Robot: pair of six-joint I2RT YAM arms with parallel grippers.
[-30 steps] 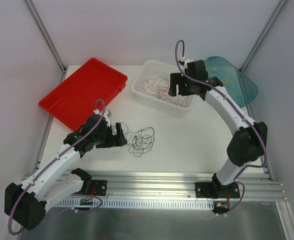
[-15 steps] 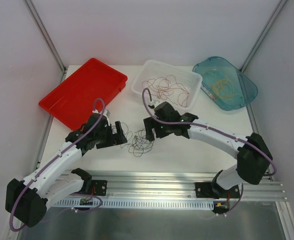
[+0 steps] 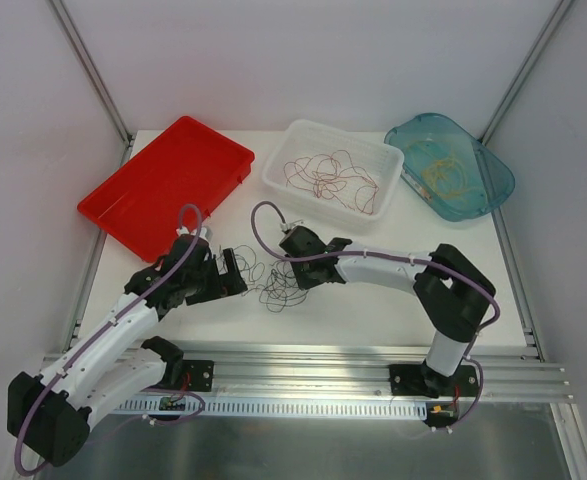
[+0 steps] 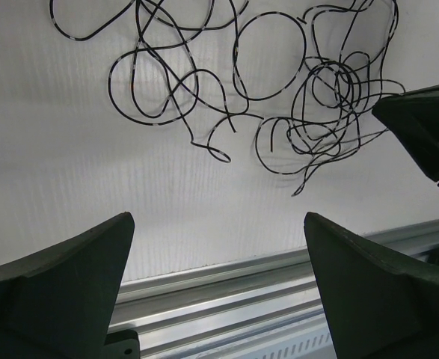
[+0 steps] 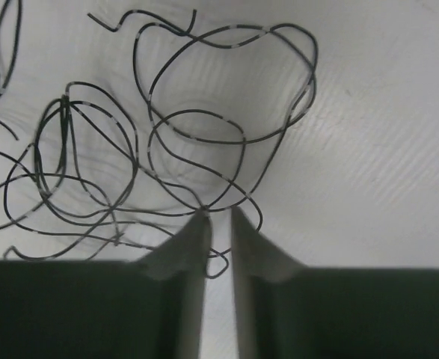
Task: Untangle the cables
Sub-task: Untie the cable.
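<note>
A tangle of thin black cables [image 3: 276, 287] lies on the white table between my two grippers. My left gripper [image 3: 235, 270] stands wide open at the tangle's left edge; in the left wrist view the left gripper [image 4: 215, 224] has nothing between its fingers and the black cables [image 4: 316, 97] lie beyond the tips. My right gripper [image 3: 291, 272] is low over the tangle's right side. In the right wrist view the right gripper [image 5: 219, 215] shows only a narrow gap, with strands of the black cable [image 5: 197, 134] crossing at the tips and looping into the gap.
A white bin [image 3: 276, 170] at the back holds thin red cables [image 3: 323, 175]. A teal tray [image 3: 493, 185] at the back right holds yellow cables [image 3: 443, 170]. A red tray [image 3: 163, 185] sits at the back left. A metal rail [image 3: 303, 355] runs along the near edge.
My right arm has swung from over the white bin down to the black tangle, and its jaws have narrowed. The left gripper has edged slightly away from the tangle and stays open.
</note>
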